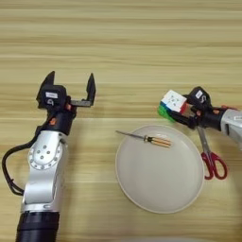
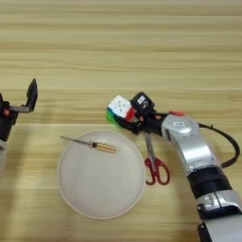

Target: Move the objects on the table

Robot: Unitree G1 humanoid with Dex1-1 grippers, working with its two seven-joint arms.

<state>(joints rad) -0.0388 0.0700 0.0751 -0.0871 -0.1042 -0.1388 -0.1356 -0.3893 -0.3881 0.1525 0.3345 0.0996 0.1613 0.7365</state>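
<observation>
At right of centre we see the right gripper [image 2: 128,116] clamped on one puzzle cube [image 2: 119,108], just above one plate [image 2: 101,208]. One screwdriver [image 2: 91,144] lies across the plate's upper rim, one pair of scissors [image 2: 154,163] beside it. At left the left gripper [image 1: 71,90] stands spread, holding nothing.

Even, soft light on the table [image 1: 142,42] — no glare. Faint shadows hug the plate [image 1: 142,189] rim and left gripper [image 1: 71,90], beneath its fingers. Slight overall softness.

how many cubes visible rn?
1 clearly: the puzzle cube, held in the right tool just beyond the plate, near its far right rim. A red block partly shows behind the right arm.
</observation>
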